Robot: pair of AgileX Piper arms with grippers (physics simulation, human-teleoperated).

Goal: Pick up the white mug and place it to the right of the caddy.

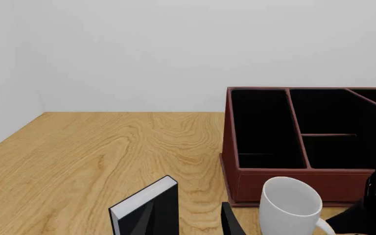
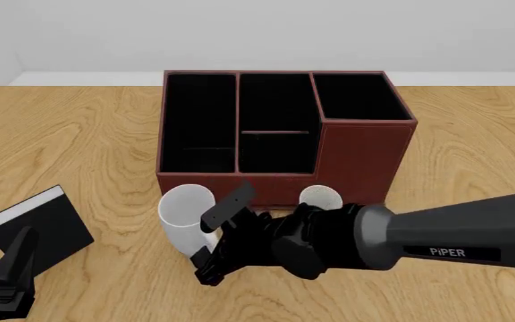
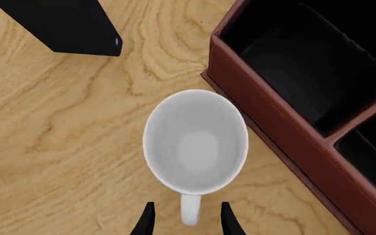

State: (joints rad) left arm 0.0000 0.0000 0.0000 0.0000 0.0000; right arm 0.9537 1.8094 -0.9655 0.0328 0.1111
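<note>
The white mug (image 2: 184,213) stands upright on the table just in front of the caddy's left end. From above, in the right wrist view, the mug (image 3: 195,141) shows its empty inside, with its handle (image 3: 189,214) pointing back between the fingers. My right gripper (image 2: 214,236) is open, one finger on each side of the handle without closing on it; it also shows in its own wrist view (image 3: 186,226). The dark reddish-brown caddy (image 2: 365,151) stands mid-table. My left gripper (image 2: 7,282) is open and empty at the front left.
A black book with white pages (image 2: 35,227) lies just ahead of the left gripper. A small white round top (image 2: 320,196) peeks out behind the right arm, against the caddy's front wall. The right arm (image 2: 454,241) stretches across the front right.
</note>
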